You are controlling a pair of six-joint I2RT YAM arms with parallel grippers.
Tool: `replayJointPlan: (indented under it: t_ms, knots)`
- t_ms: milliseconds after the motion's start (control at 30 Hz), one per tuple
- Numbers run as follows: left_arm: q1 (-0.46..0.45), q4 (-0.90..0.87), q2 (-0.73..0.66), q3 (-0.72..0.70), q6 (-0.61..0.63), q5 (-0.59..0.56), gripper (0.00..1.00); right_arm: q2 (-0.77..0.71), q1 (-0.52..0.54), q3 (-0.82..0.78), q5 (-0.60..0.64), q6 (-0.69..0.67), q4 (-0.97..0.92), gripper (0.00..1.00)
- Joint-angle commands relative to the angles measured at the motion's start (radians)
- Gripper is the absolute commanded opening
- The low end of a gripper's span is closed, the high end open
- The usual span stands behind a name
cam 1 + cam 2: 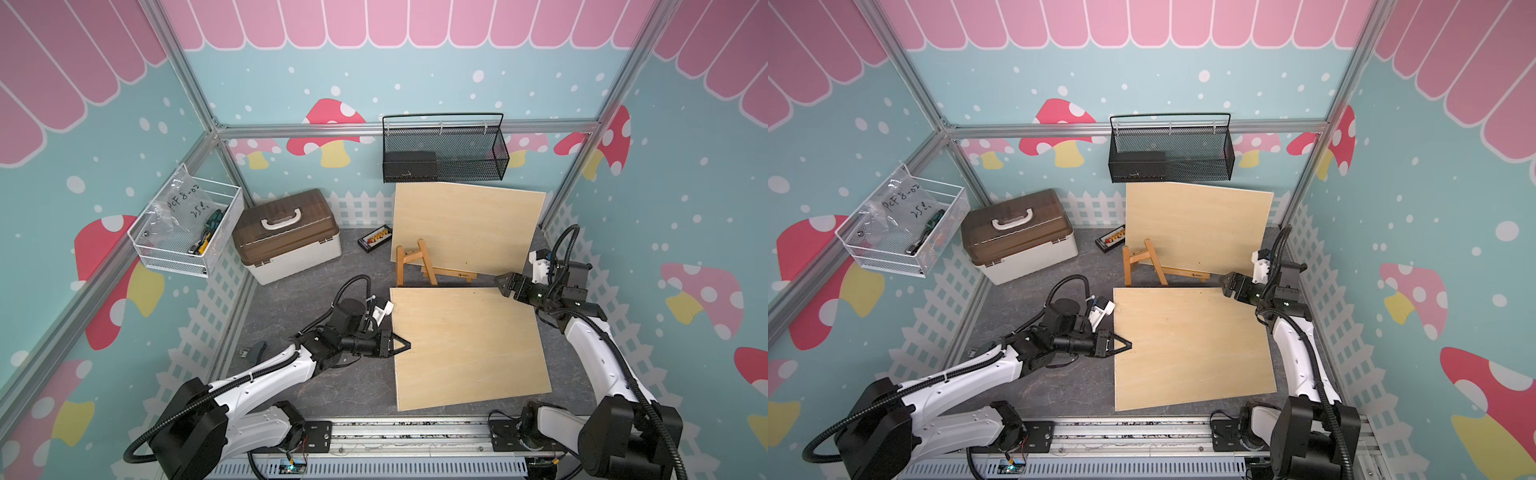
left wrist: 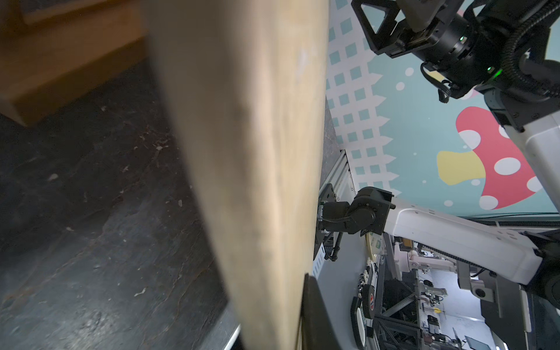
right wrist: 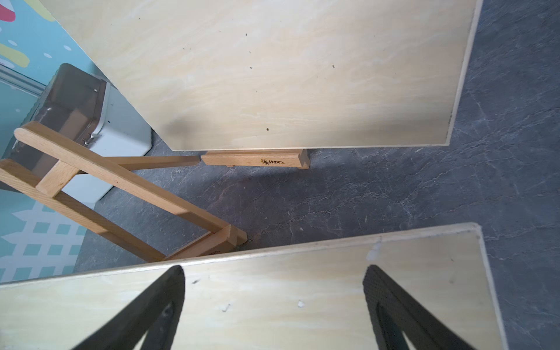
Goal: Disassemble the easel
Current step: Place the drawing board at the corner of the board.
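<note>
The small wooden easel (image 1: 415, 264) (image 1: 1142, 266) (image 3: 121, 188) stands at the back of the table. A pale plywood board (image 1: 465, 228) (image 3: 272, 75) leans behind it, its lower edge on a second easel's ledge (image 3: 257, 160). A second plywood board (image 1: 465, 345) (image 1: 1192, 345) (image 2: 248, 151) is held up off the table in front of the easel. My left gripper (image 1: 405, 345) (image 1: 1126, 345) (image 2: 281, 333) is shut on that board's left edge. My right gripper (image 1: 505, 284) (image 1: 1227, 284) (image 3: 274, 272) hangs open just above the board's far right corner, nothing between its fingers.
A brown-lidded toolbox (image 1: 286, 237) sits at the back left, and a small bead toy (image 1: 376, 239) lies beside the leaning board. A black mesh basket (image 1: 444, 149) hangs on the back wall, a white wire basket (image 1: 187, 232) on the left wall. A small dark object (image 1: 253, 351) lies near the left arm.
</note>
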Motion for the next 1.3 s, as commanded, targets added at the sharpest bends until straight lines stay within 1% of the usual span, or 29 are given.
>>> replayJointPlan:
  t_ms: [0, 133, 300, 433, 867, 1067, 1267]
  knots:
    - [-0.034, -0.095, 0.06, -0.03, 0.038, -0.143, 0.0, -0.005, 0.023, 0.013, -0.006, 0.039, 0.079, 0.95]
    - [-0.062, -0.016, 0.115, -0.028, -0.016, -0.167, 0.0, -0.021, 0.083, -0.016, -0.006, 0.1, 0.143, 0.95]
    - [-0.111, 0.075, 0.203, -0.019, -0.074, -0.193, 0.0, -0.044, 0.212, -0.083, 0.026, 0.185, 0.231, 0.95]
    - [-0.14, 0.141, 0.268, -0.01, -0.111, -0.213, 0.0, -0.079, 0.262, -0.158, 0.032, 0.272, 0.324, 0.94]
    - [-0.244, 0.361, 0.46, 0.03, -0.252, -0.324, 0.0, -0.148, 0.298, -0.233, 0.026, 0.307, 0.332, 0.94]
    - [-0.275, 0.474, 0.542, 0.035, -0.312, -0.365, 0.0, -0.167, 0.301, -0.246, 0.021, 0.313, 0.321, 0.94]
    - [-0.291, 0.55, 0.61, 0.044, -0.341, -0.405, 0.0, -0.164, 0.304, -0.242, 0.013, 0.307, 0.315, 0.94]
